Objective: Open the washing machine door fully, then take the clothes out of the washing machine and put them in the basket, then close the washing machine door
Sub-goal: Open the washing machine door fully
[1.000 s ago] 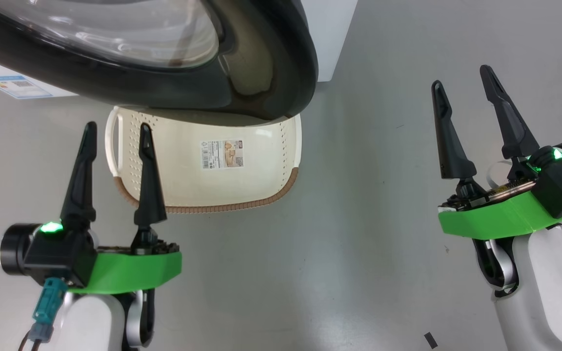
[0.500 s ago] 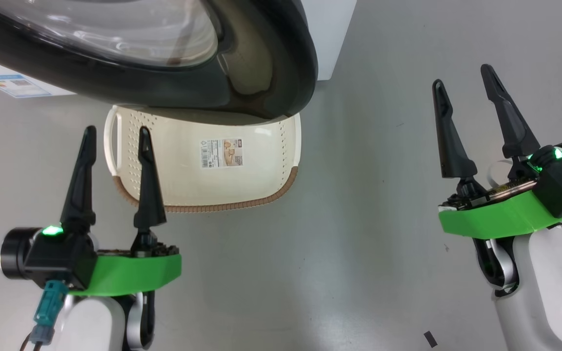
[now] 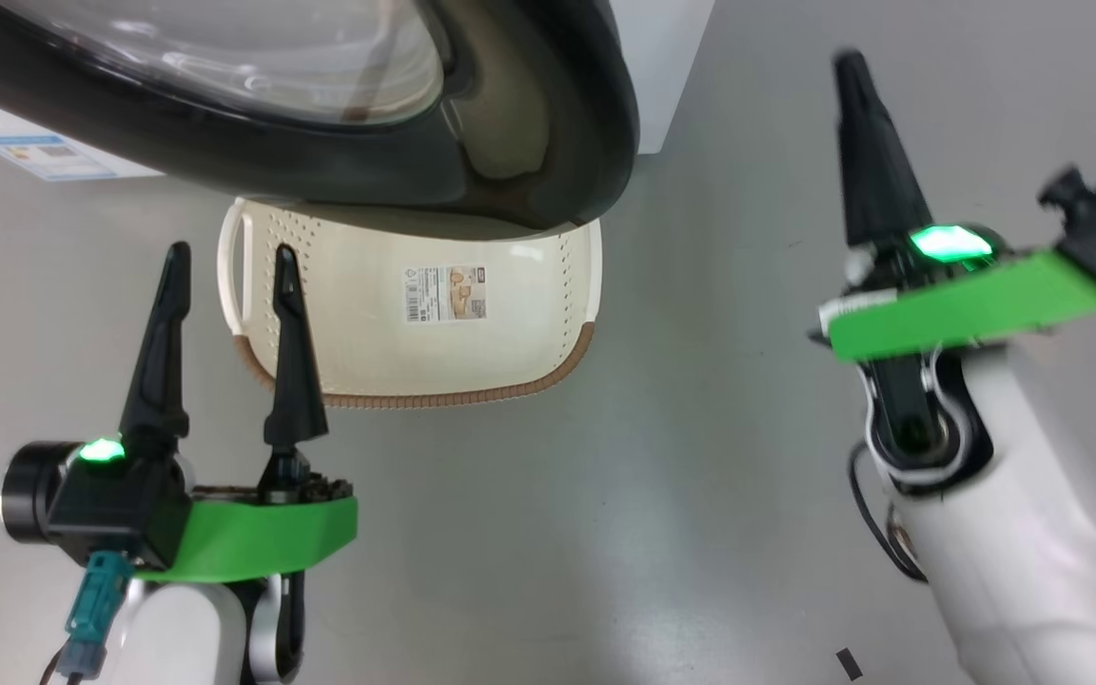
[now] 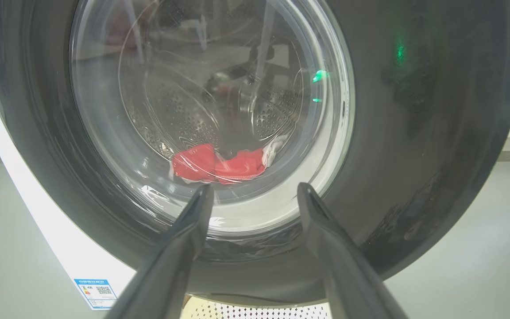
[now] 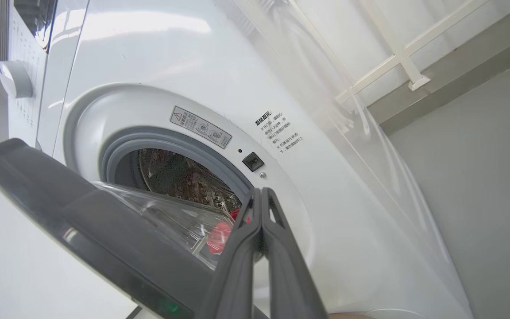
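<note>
Two grippers hang in front of the washing machine (image 5: 157, 57), and neither holds anything. The left gripper (image 3: 229, 285) sits low on the left with its two dark fingers spread apart and empty. Seen from its wrist, the tips frame the lower part of the glass bowl (image 4: 210, 88) of the washing machine door (image 3: 225, 157). The right gripper (image 3: 857, 86) is up higher on the right, clear of the door's edge and a bit blurred. Its fingers (image 5: 241, 266) are pressed flat together with nothing between them.

The door stands partly open, swung out from the white front so that its glossy black rim overhangs the basket (image 3: 367, 352). The basket sits on the grey floor (image 3: 653, 476) right under the door, its far end hidden by the rim and a paper label (image 3: 444, 293) inside it.

The clothes (image 4: 219, 164) lie at the bottom of the steel drum (image 5: 171, 173), a red heap with some white, seen through the glass. A grey rubber ring (image 5: 162, 138) rims the opening, and a small blue label (image 3: 48, 157) is stuck low on the machine's front.
</note>
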You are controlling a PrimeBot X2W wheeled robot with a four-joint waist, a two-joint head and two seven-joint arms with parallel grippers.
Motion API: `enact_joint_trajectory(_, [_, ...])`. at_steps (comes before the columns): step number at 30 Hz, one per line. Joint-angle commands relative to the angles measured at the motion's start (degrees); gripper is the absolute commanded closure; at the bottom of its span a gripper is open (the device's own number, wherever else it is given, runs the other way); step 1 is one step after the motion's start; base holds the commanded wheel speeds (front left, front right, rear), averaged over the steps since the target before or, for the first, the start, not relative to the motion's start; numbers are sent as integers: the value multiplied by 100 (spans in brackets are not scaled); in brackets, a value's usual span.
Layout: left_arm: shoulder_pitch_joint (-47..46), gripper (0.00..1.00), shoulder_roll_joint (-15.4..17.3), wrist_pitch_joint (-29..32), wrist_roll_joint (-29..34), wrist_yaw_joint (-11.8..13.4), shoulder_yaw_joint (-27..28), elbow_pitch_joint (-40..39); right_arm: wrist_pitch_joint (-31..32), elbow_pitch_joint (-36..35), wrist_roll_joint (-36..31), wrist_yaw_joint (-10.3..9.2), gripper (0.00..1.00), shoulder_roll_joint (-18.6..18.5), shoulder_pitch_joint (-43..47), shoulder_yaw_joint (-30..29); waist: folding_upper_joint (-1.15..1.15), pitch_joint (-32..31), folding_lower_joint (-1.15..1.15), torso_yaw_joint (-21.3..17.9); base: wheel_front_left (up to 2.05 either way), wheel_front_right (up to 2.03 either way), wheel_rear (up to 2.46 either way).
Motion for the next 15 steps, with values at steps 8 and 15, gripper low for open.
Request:
enact_joint_trajectory(8, [62,0,91,-27,-5,41,137,-185,1216,-71,2675,28,100,39,-939,241,0,127,0,146,0,0,0])
enact_joint_trajectory(15, [73,0,91,-27,-71,37,142,-152,2524,326,4008,28,100,-65,-1413,117,0,151,0,252,0,0,0])
